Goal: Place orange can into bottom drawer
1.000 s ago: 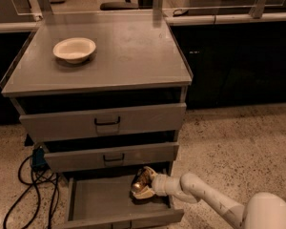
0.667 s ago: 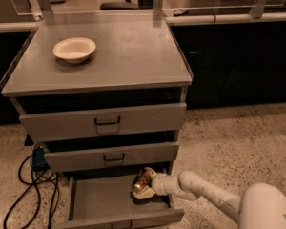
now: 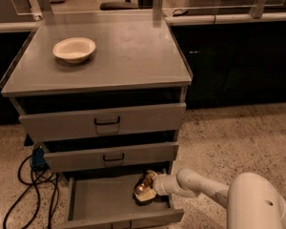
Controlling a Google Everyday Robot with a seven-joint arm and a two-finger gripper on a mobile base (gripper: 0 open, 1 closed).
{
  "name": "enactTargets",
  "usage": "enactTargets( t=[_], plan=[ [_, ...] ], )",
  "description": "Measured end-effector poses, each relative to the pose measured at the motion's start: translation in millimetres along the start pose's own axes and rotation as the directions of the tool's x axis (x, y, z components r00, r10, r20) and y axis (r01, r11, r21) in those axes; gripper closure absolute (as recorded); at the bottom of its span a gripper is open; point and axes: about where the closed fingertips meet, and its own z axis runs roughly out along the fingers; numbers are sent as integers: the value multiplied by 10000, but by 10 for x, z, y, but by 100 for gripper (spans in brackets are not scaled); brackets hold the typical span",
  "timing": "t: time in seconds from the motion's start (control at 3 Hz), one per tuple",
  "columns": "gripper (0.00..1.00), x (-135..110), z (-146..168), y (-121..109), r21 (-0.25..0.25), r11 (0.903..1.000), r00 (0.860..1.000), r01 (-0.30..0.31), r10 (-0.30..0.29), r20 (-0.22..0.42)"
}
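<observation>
you're looking at the arm (image 3: 202, 189) coming in from the lower right corner, its big white link filling that corner and the slimmer forearm reaching left into the cabinet. the bottom drawer (image 3: 97, 198) is sitting pulled out, its flat grey floor showing and its low front running along the bottom edge of the view. the gripper (image 3: 146, 195) is sitting inside that drawer, close to its right edge and toward the back, just under the middle drawer (image 3: 133, 154). it's grasping the orange can (image 3: 142, 184), fingers closed around it. the can is inside the drawer too, tilted, with its shiny side facing you; can't tell if it's touching the drawer floor.

left of the cabinet, dark cables (image 3: 25, 187) are trailing over the speckled floor (image 3: 229, 137) and a blue plug (image 3: 38, 157) is sitting beside the middle drawer's left end. the middle drawer and the top drawer (image 3: 62, 124) are both standing slightly out, each showing a dark handle at centre.

above them the cabinet top (image 3: 128, 61) is carrying a white bowl (image 3: 74, 49) upright near its back left corner, well apart from the can. behind the back edge a pale counter rail (image 3: 229, 19) is running across.
</observation>
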Motion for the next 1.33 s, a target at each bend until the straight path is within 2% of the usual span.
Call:
enactTargets(
  t=[0.33,0.67,1.0,1.33],
  plan=[
    [100,122,157,-22,-102,9997,9961,-208,216,853],
    [100,204,340,-119,60,9998,9848,-191,177,1729],
    [100,231,416,-175,222,9997,9761,-108,57,2174],
    [100,231,417,-176,224,9997,9760,-107,56,2179]
  ],
)
